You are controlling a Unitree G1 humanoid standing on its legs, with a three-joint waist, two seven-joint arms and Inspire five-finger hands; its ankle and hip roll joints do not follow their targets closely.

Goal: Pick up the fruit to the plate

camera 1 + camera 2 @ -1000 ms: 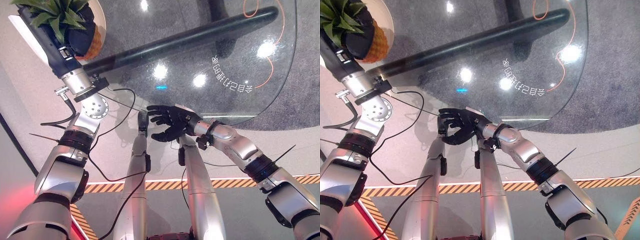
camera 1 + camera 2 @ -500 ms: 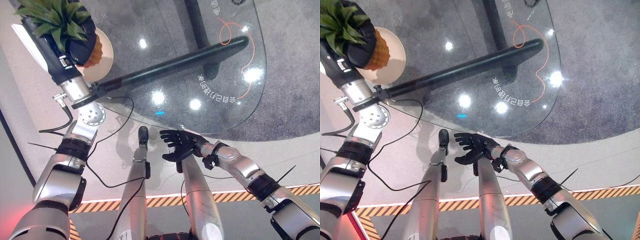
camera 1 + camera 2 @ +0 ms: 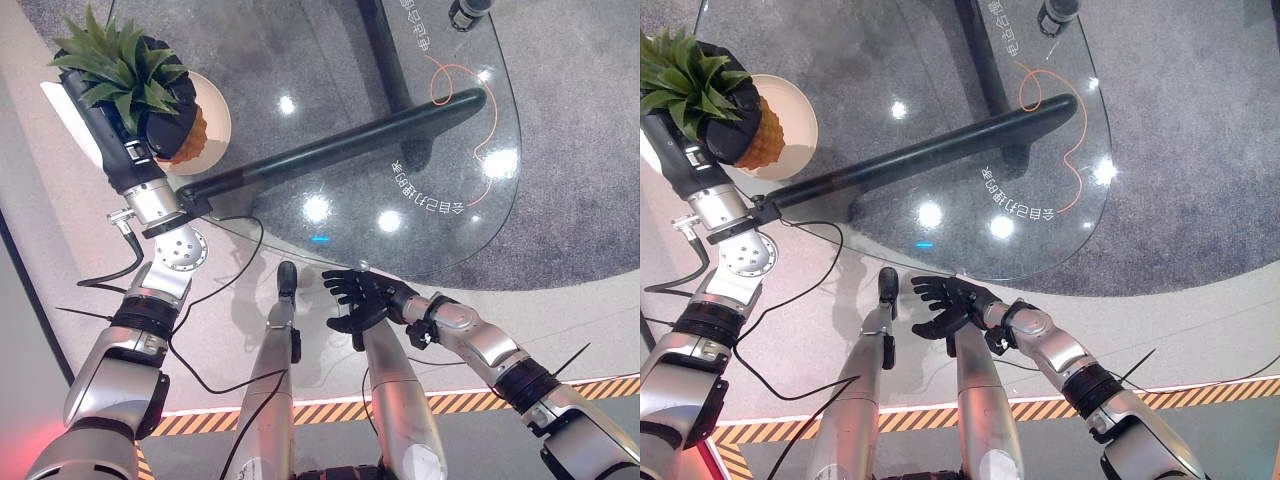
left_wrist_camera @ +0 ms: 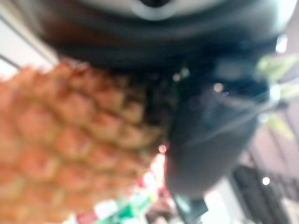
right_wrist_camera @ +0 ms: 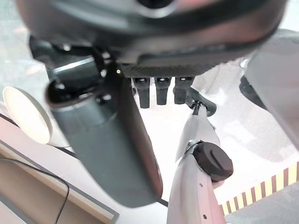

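Pineapple (image 3: 752, 135): orange body, green leafy crown, gripped in the left hand (image 3: 718, 110), at the far left of the head views, over the plate (image 3: 790, 125). Whether it touches the plate cannot be told.

Right hand (image 3: 362, 298): nearest item, low and central, off the near edge of the table (image 3: 440, 120). Fingers spread and straight, thumb apart, nothing in it. Its wrist view shows the fingertips (image 5: 162, 91) in a row, uncurled.

Left hand: dark fingers curled round the pineapple's body just below the crown. Its wrist view shows the thumb (image 4: 210, 135) pressed against the scaly orange skin (image 4: 70, 140).

Table: clear glass top with rounded end, grey carpet visible through it. Orange line (image 3: 470, 100) and white print on the glass toward the far right.

Bar (image 3: 340, 145): dark, long, running diagonally under the glass from near the left hand toward the far right.

Plate: round, cream, on the table's far left corner, partly covered by the pineapple and hand.
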